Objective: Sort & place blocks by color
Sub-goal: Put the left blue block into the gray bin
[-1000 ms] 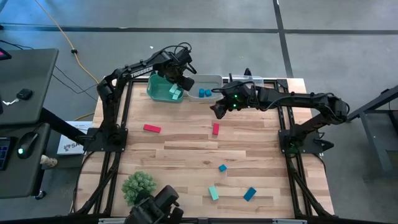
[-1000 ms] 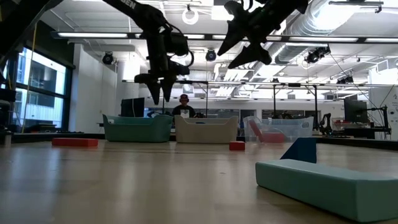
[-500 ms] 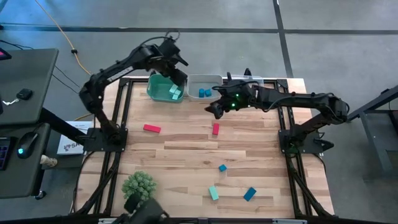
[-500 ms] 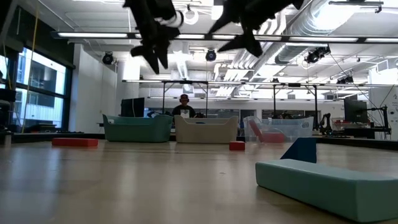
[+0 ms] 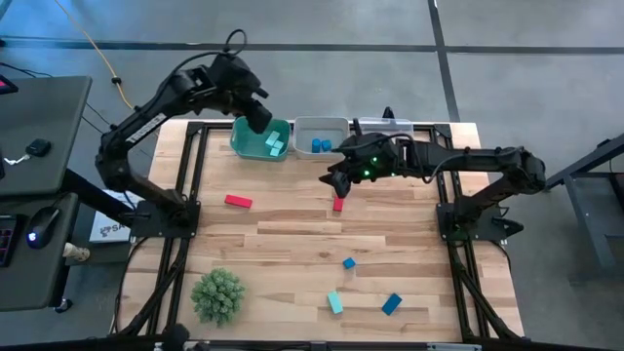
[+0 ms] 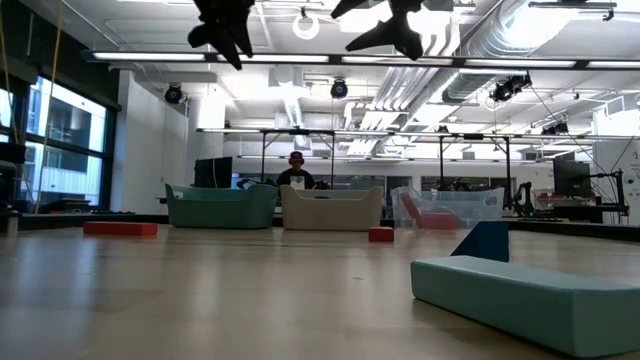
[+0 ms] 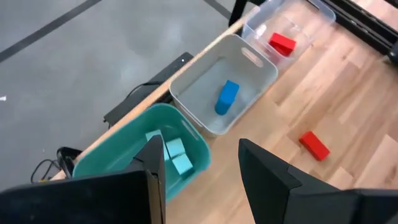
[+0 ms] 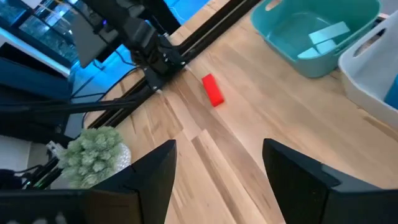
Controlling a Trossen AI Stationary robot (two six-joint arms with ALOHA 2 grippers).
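blocks [image 5: 239,202] scattered on table, some binned

wooden table [image 5: 292,244] — bins [image 5: 261,139] at the back edge, loose blocks [image 5: 238,202] and a green plant ball [image 5: 217,292].

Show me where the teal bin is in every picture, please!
High view: the teal bin sits at the table's far edge, left of the white bin.
Low view: teal bin far back, left of centre, beside the white bin.
Left wrist view: teal bin, lower middle, with teal blocks inside.
Right wrist view: teal bin, upper right.
Shared landmark: the white bin next to it.
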